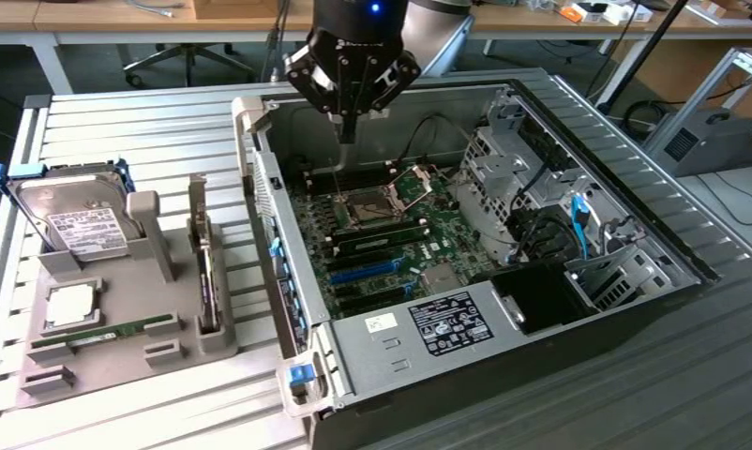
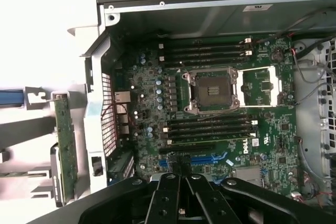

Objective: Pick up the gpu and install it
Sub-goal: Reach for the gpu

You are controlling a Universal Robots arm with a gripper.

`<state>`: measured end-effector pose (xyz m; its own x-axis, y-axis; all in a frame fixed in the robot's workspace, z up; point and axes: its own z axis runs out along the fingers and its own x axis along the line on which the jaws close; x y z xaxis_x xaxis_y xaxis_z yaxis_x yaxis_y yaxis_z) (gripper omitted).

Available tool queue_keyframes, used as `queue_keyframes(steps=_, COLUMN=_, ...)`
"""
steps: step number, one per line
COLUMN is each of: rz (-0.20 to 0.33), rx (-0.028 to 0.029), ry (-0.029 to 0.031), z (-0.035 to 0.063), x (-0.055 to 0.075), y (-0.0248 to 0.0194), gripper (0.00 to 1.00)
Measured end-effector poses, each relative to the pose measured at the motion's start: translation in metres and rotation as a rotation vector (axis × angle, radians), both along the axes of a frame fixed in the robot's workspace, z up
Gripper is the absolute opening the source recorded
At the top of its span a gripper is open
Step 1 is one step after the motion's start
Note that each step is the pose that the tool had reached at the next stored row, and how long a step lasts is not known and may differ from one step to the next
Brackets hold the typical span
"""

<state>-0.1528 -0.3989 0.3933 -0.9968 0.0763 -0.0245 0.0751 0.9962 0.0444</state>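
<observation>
End effector (image 1: pixel 346 133) pressed together, empty, above motherboard (image 2: pixel 149 80); exterior view: gpu (image 1: pixel 203 262) upright in grey holder (image 1: pixel 161 255).

gpu (image 1: pixel 203 258) upright in holder (image 1: pixel 144 220), exterior view's left of case (image 1: pixel 351 375), hand (image 1: pixel 346 136) above motherboard (image 1: pixel 439 225)

The exterior view looks obliquely down on the worktop (image 1: pixel 139 122) and computer case (image 1: pixel 266 187). The wrist view faces the motherboard (image 2: pixel 149 103) closely; both views share it.

Open from above, the case (image 1: pixel 261 178) leaves the motherboard (image 1: pixel 436 225) reachable; the drive cage (image 1: pixel 507 164) and cables (image 1: pixel 580 225) crowd the exterior view's right. The upright gpu (image 1: pixel 203 262) stands with its top edge free.
</observation>
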Motion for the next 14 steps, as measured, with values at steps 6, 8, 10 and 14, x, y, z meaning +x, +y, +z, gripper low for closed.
queue_keyframes(steps=6, rz=0.0, rx=0.0, ry=0.0, z=0.0, x=-0.011, y=0.0, gripper=0.11)
queue_keyframes(steps=8, rz=0.0, rx=0.0, ry=0.0, z=0.0, x=-0.014, y=0.0, gripper=0.11)
queue_keyframes(steps=10, rz=0.0, rx=0.0, ry=0.0, z=0.0, x=-0.017, y=0.0, gripper=0.11)
queue_keyframes(steps=14, rz=0.0, rx=0.0, ry=0.0, z=0.0, x=-0.022, y=0.0, gripper=0.11)
